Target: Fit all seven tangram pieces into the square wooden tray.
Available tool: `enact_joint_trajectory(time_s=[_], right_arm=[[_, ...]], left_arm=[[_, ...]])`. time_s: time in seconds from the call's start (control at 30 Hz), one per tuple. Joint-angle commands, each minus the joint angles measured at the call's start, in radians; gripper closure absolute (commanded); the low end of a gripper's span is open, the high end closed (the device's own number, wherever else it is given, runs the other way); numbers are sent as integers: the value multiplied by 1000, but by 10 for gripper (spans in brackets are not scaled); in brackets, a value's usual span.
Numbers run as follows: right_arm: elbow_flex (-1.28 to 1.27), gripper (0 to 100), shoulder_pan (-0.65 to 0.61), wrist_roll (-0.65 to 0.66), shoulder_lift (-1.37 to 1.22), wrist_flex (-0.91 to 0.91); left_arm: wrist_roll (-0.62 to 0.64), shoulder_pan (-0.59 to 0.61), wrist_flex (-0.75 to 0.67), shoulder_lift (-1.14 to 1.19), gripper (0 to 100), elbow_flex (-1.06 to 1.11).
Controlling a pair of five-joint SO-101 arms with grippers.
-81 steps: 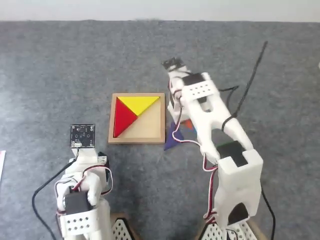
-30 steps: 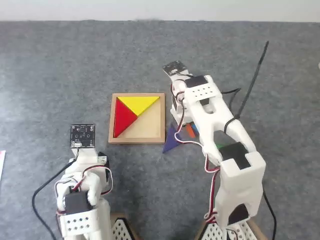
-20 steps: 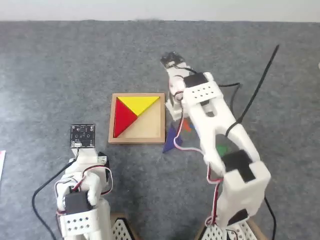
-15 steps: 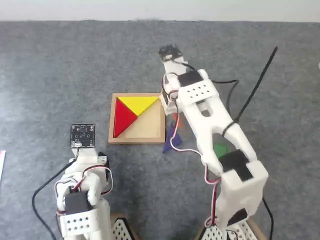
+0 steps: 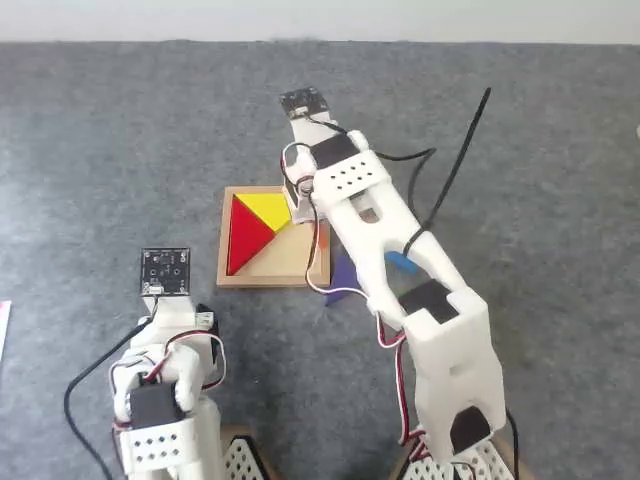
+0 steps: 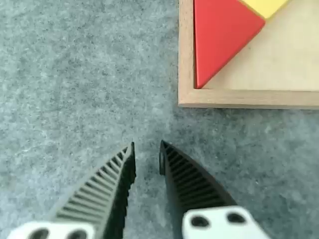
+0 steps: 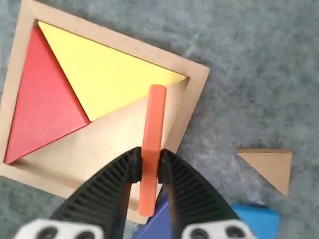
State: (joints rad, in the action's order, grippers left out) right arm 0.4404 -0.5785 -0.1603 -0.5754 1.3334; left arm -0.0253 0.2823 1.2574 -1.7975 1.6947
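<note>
Swung across from the carpet right of the tray, the right gripper [image 7: 149, 167] now hangs over the square wooden tray [image 7: 196, 97], clamped on an orange piece [image 7: 153, 124] held on edge. The piece's long axis points toward the yellow triangle [image 7: 104, 79]. Bare wood lies beneath it, bounded by the yellow triangle, the red triangle [image 7: 42, 109] and two rims. The left gripper [image 6: 147, 157], slightly parted and empty, sits just off a tray corner.
</note>
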Motion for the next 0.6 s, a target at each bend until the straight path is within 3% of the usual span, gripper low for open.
enact_joint_trajectory(time_s=[0.0, 0.57], right_arm=[[58, 981, -1, -15, 5, 12], [60, 929, -33, -66, -58, 15]], left_arm=[[0, -5, 5, -20, 920, -12], [0, -5, 5, -20, 920, -12]])
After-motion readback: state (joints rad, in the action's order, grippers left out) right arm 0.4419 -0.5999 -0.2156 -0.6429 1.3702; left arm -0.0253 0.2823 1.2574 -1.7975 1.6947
